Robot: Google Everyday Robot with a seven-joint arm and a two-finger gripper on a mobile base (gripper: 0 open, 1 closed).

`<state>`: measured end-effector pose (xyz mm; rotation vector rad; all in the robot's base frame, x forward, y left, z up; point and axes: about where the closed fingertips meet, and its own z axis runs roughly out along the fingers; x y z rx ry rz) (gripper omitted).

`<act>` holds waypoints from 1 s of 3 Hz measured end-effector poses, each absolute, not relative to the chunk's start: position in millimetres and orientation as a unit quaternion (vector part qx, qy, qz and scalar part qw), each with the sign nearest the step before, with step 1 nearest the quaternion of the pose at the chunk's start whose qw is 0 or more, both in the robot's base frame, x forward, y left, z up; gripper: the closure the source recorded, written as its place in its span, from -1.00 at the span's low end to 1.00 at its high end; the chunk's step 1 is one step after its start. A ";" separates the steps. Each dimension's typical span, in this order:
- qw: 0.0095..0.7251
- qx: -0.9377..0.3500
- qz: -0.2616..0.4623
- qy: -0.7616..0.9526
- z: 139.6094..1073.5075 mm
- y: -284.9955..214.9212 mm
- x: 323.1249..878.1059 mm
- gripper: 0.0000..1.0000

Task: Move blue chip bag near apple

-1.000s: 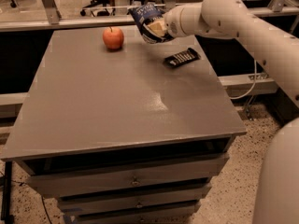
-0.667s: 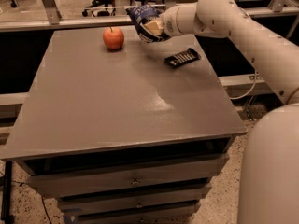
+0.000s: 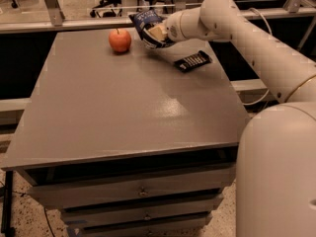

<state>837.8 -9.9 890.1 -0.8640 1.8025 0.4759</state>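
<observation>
The red-orange apple (image 3: 120, 40) sits on the grey table (image 3: 123, 102) near its far edge. The crinkled dark-blue chip bag (image 3: 146, 26) with white lettering is just right of the apple, at the far edge. My gripper (image 3: 156, 33) is starting to open on the bag, holding it from the right side, a little above the tabletop. The white arm reaches in from the right. The bag and apple are a small gap apart.
A small black rectangular wrapped bar (image 3: 192, 61) lies on the table right of the bag, under the arm. The table has drawers (image 3: 140, 191) at its front. Office chairs and a rail stand behind the far edge.
The gripper has carried the blue chip bag a little left, closer to the apple. The apple and black bar have not moved.
</observation>
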 end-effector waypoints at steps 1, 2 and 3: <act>0.512 -0.358 0.206 0.753 884.3 -2.3 843.8 0.17; 0.508 -0.358 0.215 0.754 879.2 4.0 846.2 -0.28; 0.504 -0.367 0.228 0.748 878.2 16.8 845.4 -0.76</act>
